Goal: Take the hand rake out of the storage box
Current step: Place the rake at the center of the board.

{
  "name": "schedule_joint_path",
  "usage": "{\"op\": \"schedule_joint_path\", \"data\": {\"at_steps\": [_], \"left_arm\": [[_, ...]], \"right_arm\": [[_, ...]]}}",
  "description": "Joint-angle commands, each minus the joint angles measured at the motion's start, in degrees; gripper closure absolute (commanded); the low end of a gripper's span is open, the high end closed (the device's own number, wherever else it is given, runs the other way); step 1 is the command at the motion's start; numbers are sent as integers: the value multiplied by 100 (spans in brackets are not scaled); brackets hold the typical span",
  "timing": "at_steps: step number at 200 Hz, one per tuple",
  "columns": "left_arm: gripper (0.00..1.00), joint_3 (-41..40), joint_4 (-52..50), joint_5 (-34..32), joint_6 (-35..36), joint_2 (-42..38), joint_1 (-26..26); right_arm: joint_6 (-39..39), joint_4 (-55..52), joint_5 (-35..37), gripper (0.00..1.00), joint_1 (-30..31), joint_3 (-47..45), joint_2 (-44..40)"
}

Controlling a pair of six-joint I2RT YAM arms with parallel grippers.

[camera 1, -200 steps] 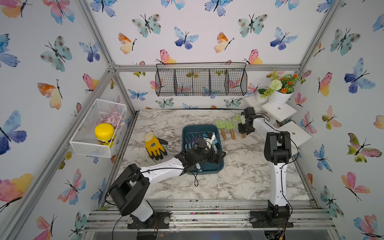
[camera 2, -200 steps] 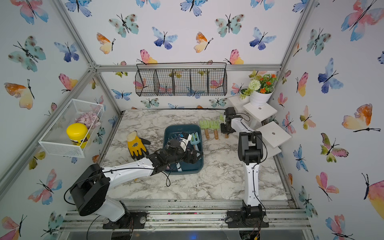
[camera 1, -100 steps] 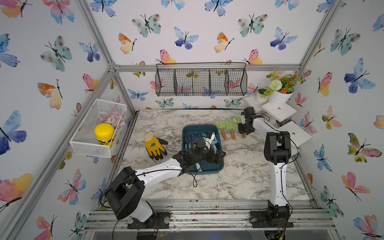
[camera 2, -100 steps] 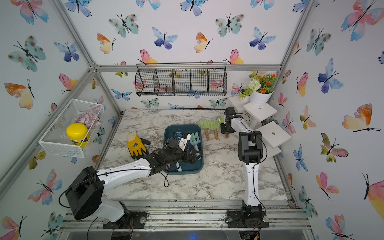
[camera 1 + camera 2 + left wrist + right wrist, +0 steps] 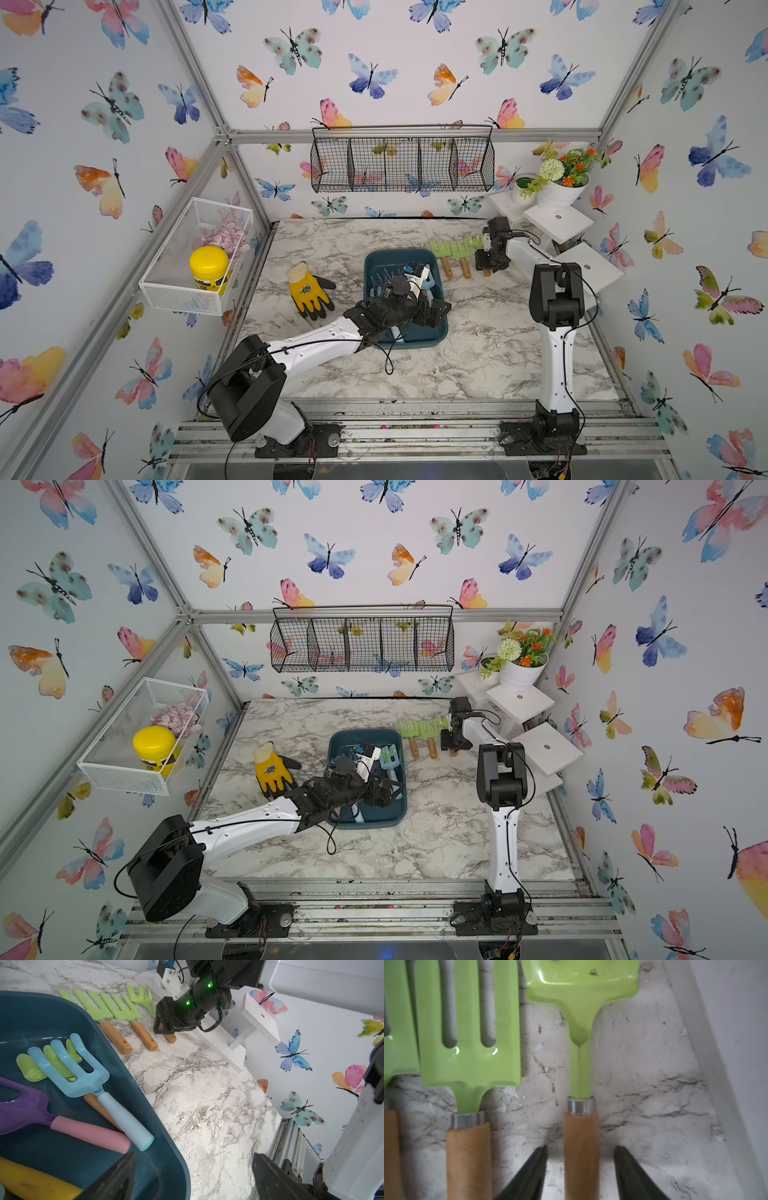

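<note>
Hand rake (image 5: 580,1064) out of storage box (image 5: 380,262), flat on tabletop (image 5: 478,353) just off box's far right corner, last in row after two green forks (image 5: 99,1007). Right gripper (image 5: 580,1147) apart, straddling its wooden handle, not pinching. White shelf (image 5: 259,1016) close beyond. Left gripper (image 5: 193,1155) wide apart over box's near right corner; blue fork (image 5: 72,1072) and purple tool (image 5: 22,1109) inside box

Walls (image 5: 415,41): being covered by butterfly wallpaper, being edged by aluminium frame (image 5: 540,135). Marble tabletop (image 5: 478,374): being lit evenly. Black wire basket (image 5: 403,174): being hung on the back wall. White mesh basket (image 5: 178,297): being carried on a side wall. White shelves (image 5: 575,226): being occupied by a flower pot (image 5: 557,198).
</note>
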Motion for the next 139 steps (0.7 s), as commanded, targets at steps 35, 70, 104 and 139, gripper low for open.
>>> {"op": "schedule_joint_path", "data": {"at_steps": [35, 70, 104, 139], "left_arm": [[8, -132, -293, -441, 107, -555, -25], [8, -285, -620, -877, 67, -1052, -18], [8, -448, -1367, -1806, -128, -1474, 68], [8, -1076, -1469, -1990, -289, -2240, 430]], "right_arm": [[101, -15, -189, 11, -34, -481, -988], [107, 201, -573, 12, -23, -1450, -1975], [177, 929, -1553, 22, 170, -2999, -3289], [239, 1156, -1664, 23, 890, -3769, -4259]]}}
